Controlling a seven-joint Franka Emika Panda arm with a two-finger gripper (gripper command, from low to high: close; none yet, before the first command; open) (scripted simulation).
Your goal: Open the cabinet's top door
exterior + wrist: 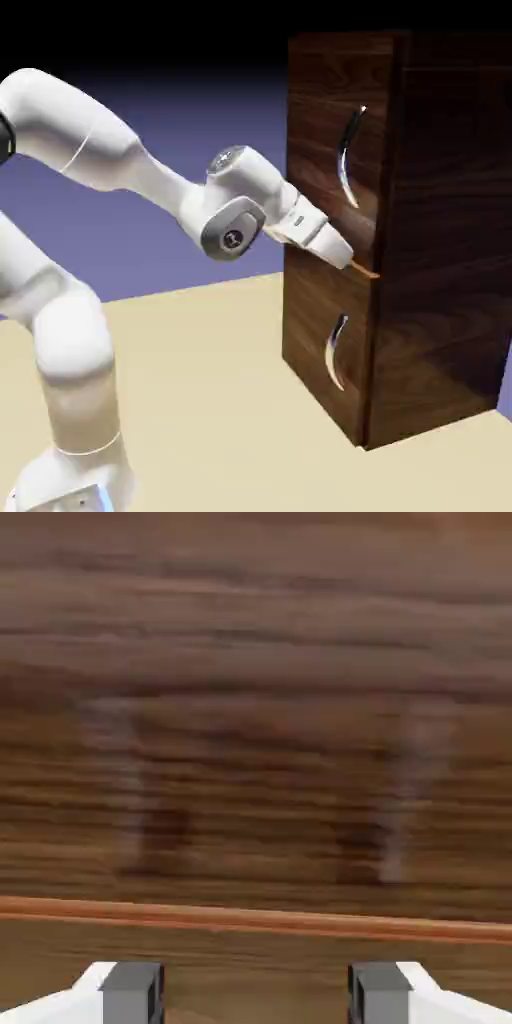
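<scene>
My pincer [345,257] gapes wide and empty against the cabinet [430,240]'s glossy walnut grain, below the top door [335,140]'s curved silver handle [347,157].

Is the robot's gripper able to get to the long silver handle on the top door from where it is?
Probably yes. The open gripper sits low on the top door, and nothing stands between it and the long handle higher up.

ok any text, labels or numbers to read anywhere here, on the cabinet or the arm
None: no readable text in either view.
cabinet: bare wood grain, no label.
top door: only a silver handle.
arm: plain white; the round grey wrist cap bears a small mark too small to read.
</scene>
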